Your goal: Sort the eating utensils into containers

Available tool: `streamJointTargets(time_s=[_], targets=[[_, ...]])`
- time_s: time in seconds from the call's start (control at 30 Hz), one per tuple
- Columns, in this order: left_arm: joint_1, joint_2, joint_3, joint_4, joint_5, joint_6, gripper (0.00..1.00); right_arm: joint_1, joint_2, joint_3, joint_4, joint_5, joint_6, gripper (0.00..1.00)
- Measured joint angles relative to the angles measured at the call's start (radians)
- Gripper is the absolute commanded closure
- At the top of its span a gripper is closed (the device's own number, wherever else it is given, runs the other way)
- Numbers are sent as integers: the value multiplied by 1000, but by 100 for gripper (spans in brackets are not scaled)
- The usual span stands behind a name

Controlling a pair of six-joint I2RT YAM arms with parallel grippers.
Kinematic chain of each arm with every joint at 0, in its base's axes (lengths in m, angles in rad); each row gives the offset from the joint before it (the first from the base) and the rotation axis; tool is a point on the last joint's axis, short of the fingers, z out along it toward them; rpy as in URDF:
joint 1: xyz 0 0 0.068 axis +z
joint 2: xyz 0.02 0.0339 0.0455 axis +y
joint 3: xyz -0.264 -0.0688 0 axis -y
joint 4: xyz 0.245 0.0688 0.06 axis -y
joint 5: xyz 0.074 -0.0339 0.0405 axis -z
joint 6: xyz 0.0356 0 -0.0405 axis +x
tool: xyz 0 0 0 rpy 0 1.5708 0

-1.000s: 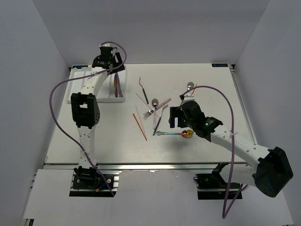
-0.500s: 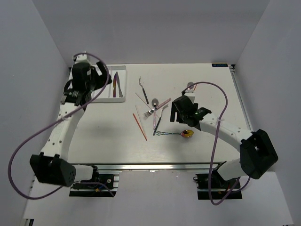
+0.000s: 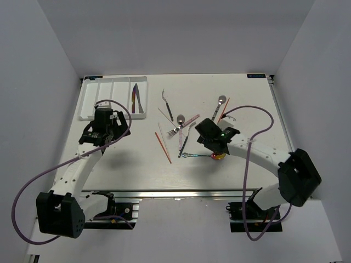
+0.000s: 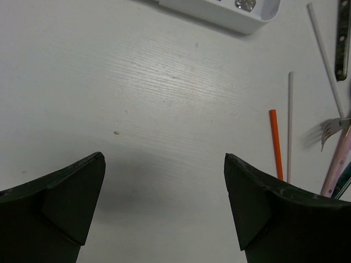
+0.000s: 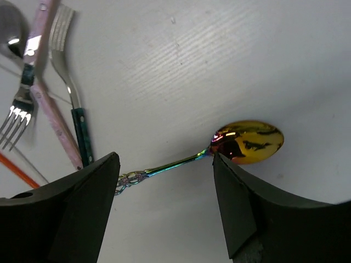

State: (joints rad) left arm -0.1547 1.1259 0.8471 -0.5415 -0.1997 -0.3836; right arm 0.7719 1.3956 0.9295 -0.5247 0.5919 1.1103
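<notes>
— Your right pincer [image 5: 164,162]?
— Dropping towards the gold-bowled spoon [image 5: 247,141] handle, desk [image 3: 126,159] right of centre. Jaws apart, narrowing, not gripping yet.
— And the left pincer [image 4: 164,159]?
— Back from the tray [image 3: 88,98], upper left. Gaping, empty. Spoon goes next, I judge.

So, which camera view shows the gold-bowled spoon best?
The right wrist view: the gold-bowled spoon lies close, its bowl and handle sharp. The top view shows it small, partly hidden. The left wrist view misses it.
</notes>
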Motion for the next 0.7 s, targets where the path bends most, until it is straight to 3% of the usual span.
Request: streamJointTargets(time_s=[0.2, 0.4, 0.57, 0.7], targets=[[0, -60, 0, 16, -1, 2, 2, 33, 222, 146, -219, 35, 249, 29], [-12, -69, 0, 18, 6, 6, 2, 35, 314, 154, -264, 5, 343, 34], [-31, -95, 0, 19, 5, 10, 2, 38, 389, 172, -258, -31, 385, 50], [-35, -100, 0, 19, 6, 10, 2, 40, 415, 200, -249, -38, 409, 80]])
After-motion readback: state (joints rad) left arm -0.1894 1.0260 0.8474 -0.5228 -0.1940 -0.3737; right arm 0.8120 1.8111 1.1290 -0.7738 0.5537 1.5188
